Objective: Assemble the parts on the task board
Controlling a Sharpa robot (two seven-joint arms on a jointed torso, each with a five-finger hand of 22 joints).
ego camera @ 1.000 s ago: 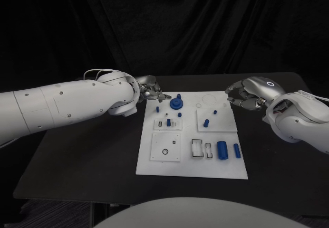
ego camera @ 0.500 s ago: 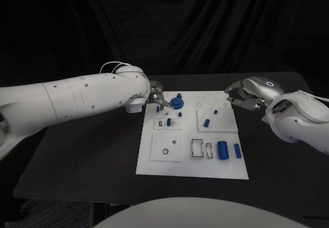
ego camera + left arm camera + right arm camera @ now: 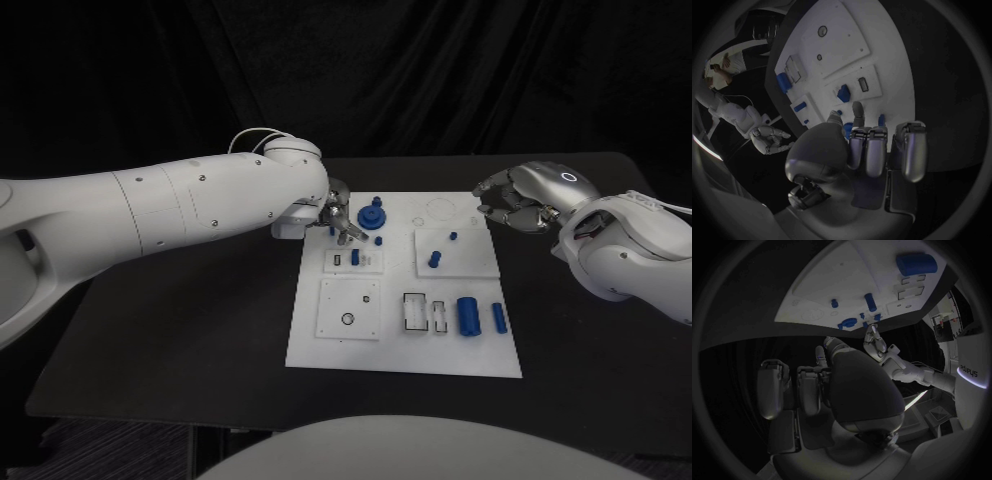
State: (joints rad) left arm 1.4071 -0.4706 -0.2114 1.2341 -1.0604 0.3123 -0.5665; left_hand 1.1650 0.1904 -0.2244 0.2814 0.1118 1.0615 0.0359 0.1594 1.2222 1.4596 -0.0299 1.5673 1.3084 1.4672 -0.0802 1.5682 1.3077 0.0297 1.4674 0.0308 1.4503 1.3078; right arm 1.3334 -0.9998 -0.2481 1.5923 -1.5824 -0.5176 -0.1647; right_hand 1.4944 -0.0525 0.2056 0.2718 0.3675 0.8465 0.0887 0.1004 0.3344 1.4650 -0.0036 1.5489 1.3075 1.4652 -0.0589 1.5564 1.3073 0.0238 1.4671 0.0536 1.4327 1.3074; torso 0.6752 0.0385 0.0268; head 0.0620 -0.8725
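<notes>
The white task board (image 3: pixel 329 340) lies in the middle of the table with several blue parts on it. A round blue stepped part (image 3: pixel 374 215) stands near its far edge, and a small blue peg (image 3: pixel 332 231) is at its far left. My left hand (image 3: pixel 338 213) hovers over that far left corner, thumb and index finger pointing down beside the peg. The left wrist view shows this hand (image 3: pixel 861 150) with three fingers curled in and nothing clearly in it. My right hand (image 3: pixel 515 204) hangs at the board's far right corner, fingers curled in, holding nothing.
A large blue cylinder (image 3: pixel 467 315) and a thinner blue pin (image 3: pixel 499 318) lie at the board's right front. A square white plate with a ring (image 3: pixel 349 310) sits at left front. Bare black table (image 3: pixel 188 330) surrounds the board.
My left arm has swung right, and its hand has moved a little further in over the far left corner. The right hand has stayed put.
</notes>
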